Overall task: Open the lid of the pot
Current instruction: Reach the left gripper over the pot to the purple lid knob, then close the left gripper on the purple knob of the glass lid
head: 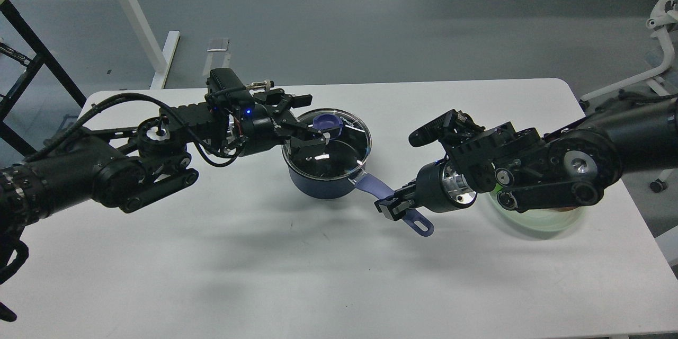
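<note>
On the white desk (265,254) stands the dark navy saucepan (323,185), its clear glass steel-rimmed lid (339,153) lying flat. Left jaws (312,130) spread around the purple-blue knob (327,123). Right jaws (392,206) clamp the long lavender handle (378,189). Pale green plate (545,220) lies beneath the right arm.

One view only, from the robot's head, looking forward and down over a white table (265,275). The left arm comes in from the left edge and the right arm from the right, their grippers near mid-frame. Grey floor (344,21) lies beyond the hands. The arms look large and near.
</note>
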Controlling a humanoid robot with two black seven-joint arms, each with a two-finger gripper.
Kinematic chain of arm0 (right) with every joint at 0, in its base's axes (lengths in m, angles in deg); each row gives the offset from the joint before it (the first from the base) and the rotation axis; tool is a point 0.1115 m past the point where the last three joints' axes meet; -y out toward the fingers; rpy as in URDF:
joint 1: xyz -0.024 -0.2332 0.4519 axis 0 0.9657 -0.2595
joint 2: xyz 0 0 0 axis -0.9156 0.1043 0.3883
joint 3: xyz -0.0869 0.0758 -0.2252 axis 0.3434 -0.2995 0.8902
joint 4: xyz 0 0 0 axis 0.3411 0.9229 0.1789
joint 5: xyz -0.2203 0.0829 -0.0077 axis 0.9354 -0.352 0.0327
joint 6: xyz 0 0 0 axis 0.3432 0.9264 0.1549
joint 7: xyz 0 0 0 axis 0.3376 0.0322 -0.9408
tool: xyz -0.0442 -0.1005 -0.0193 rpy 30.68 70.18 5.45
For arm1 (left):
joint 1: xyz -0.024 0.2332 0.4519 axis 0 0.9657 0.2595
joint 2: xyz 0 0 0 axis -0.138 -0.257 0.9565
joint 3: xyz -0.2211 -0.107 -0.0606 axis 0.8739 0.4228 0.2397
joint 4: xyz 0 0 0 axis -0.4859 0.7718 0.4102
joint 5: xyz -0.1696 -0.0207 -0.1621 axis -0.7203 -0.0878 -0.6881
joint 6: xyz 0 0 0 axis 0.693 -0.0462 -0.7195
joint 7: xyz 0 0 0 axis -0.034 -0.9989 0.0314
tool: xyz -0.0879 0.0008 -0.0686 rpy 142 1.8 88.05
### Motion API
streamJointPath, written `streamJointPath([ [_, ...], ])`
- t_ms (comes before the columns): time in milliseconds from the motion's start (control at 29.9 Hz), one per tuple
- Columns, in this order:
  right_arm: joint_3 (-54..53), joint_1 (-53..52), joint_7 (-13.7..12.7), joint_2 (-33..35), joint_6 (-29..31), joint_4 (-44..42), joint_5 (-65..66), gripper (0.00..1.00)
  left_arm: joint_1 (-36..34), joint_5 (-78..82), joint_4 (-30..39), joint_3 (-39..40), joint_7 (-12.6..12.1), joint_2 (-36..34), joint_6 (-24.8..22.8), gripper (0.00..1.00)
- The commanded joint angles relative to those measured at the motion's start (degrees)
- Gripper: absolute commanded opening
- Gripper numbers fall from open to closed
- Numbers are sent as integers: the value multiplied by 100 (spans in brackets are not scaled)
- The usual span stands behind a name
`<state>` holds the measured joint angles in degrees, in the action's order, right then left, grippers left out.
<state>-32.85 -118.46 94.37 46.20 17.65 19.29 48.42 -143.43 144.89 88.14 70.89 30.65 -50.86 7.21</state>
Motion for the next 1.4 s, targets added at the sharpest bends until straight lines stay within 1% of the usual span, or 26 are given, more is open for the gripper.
streamJointPath([
  [0,-3,1,-4,0,8,0,0,20,-78,35,-34,-120,-8,135,-1,99],
  [134,-3,-8,4,0,17,0,0,20,-95,36,-315,-472,1,293,77,99],
  [234,-3,-17,4,0,17,0,0,20,-87,36,-359,-499,1,363,174,99],
  [535,-3,-17,4,-9,122,-9,0,20,-78,36,-403,-499,1,381,175,99],
  [702,-12,-17,-4,-9,131,-9,0,20,-104,18,-614,-482,18,434,183,99],
  [1203,-21,-17,-4,-26,131,-27,0,20,-51,-43,-676,-517,45,548,183,99],
  [1270,-21,-17,-4,-26,131,-27,0,20,-51,-43,-676,-517,53,539,183,97],
  [1370,-21,-17,-4,-35,131,-36,0,20,-51,-43,-693,-517,62,530,183,85],
])
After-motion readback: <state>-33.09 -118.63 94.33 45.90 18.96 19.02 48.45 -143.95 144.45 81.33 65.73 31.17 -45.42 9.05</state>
